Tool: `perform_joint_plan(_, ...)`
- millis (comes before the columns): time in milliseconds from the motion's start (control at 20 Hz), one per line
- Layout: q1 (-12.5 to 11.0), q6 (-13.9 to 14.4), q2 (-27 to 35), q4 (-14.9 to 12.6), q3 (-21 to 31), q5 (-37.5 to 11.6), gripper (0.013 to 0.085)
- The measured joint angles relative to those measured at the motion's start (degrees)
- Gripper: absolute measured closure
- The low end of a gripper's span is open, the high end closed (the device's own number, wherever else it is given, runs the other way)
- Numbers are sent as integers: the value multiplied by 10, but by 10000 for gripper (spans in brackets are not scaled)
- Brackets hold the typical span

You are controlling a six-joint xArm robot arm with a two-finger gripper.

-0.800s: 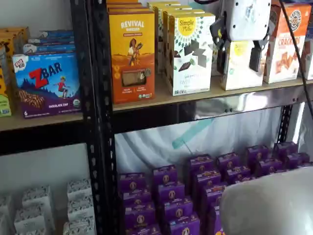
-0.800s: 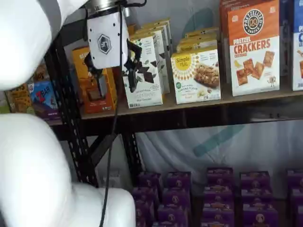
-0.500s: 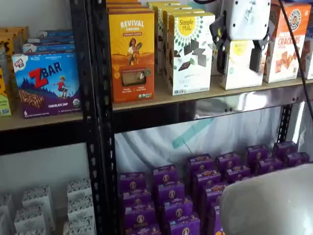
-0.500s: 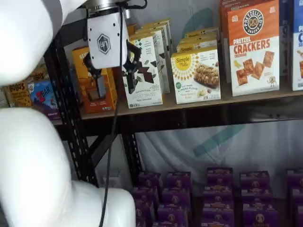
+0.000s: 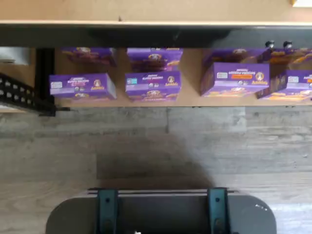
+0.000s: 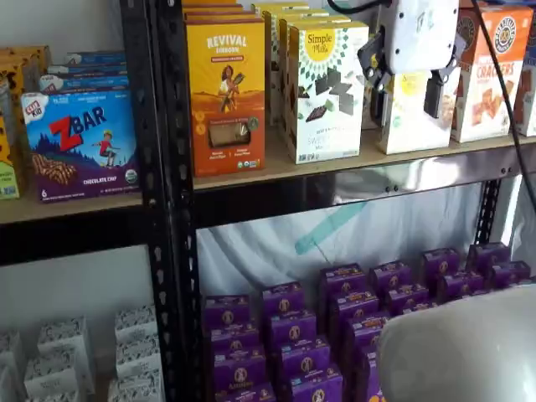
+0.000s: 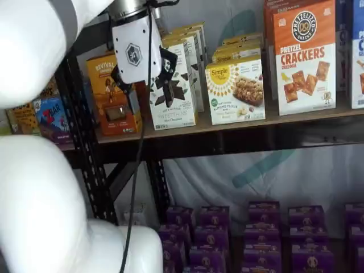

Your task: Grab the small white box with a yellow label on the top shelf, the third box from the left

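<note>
So rn it's the approach step imo, nothing grabbed yet. The white-bodied gripper w/ two black fingers (image 6: 408,86) hangs in front of the small cream-white carton w/ the yellow sunburst label (image 7: 236,90), which stands on the tan wooden top shelf w/ the shiny grey metal rail (image 6: 402,172), between the taller white carton w/ the black-green geometric pattern (image 6: 326,88) on its left and the orange-topped cracker carton (image 7: 302,57) on its right. Fingers are spread w/ a clear gap, nothing between them. Next move prob needs pushing in toward the shelf so the fingers straddle the carton's sides, then close. Tight spot w/ neighbours just beside it, esp the cracker one.
</note>
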Motion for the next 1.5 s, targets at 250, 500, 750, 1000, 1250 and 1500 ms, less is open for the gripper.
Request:
perform_joint_plan(250, -37, -35, 10, -4, 15, -55, 130)
perform_joint_plan(500, -98, -91, 41, 12, 12, -102, 130)
perform_joint_plan(750, -154, -144, 77, 22, -1, -141, 130)
perform_joint_plan(1000, -196, -185, 112, 33, -20, -172, 130)
perform_joint_plan(1250, -212, -202, 142, 32, -42, -181, 130)
perform_joint_plan(1500, -227, -217, 171, 31, -66, -189, 130)
